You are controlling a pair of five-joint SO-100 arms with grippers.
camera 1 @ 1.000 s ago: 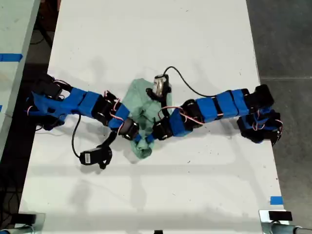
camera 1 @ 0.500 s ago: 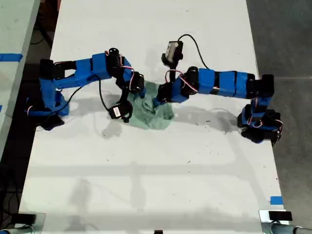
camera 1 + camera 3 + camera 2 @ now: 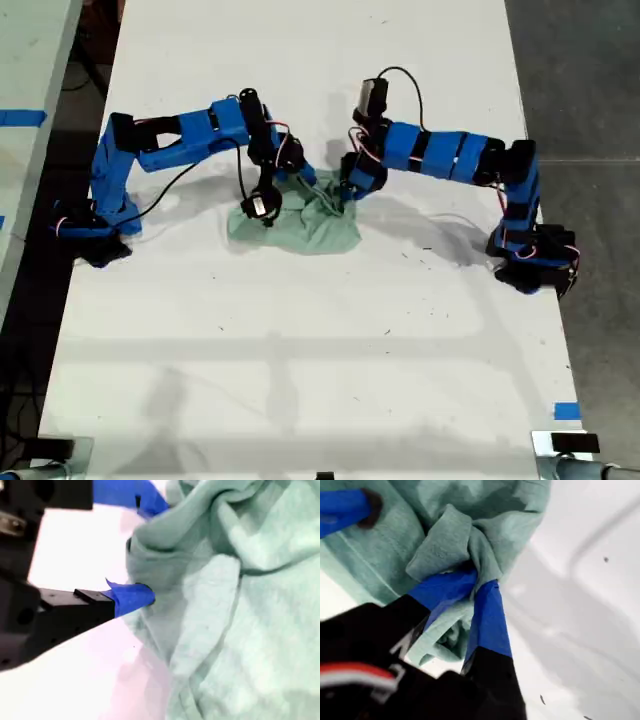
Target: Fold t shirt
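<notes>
— Where is the cloth, and who has it?

— The small, wrinkled, pale mint-green t shirt [image 3: 300, 225] lies bunched on the white desk [image 3: 300, 380], right under both blue arms, which meet over it. My first tool [image 3: 480, 582] is pressed together on a raised fold of it. The cloth puckers out just past the blue-taped tips, so I judge this is a grip for lifting or dragging a layer.

— And the other?

— My second tool [image 3: 140, 597] shows one blue tip touching the garment's edge where it meets the desk. I cannot tell whether it is spread or pinching, since its other tip is not clearly shown.

— Why so close together?

— Probably to take two points on one edge and carry it across evenly. The shirt is still a heap, so the folding looks far from finished.

— Risk?

— A pinch on only one layer would just drag the heap along.
</notes>
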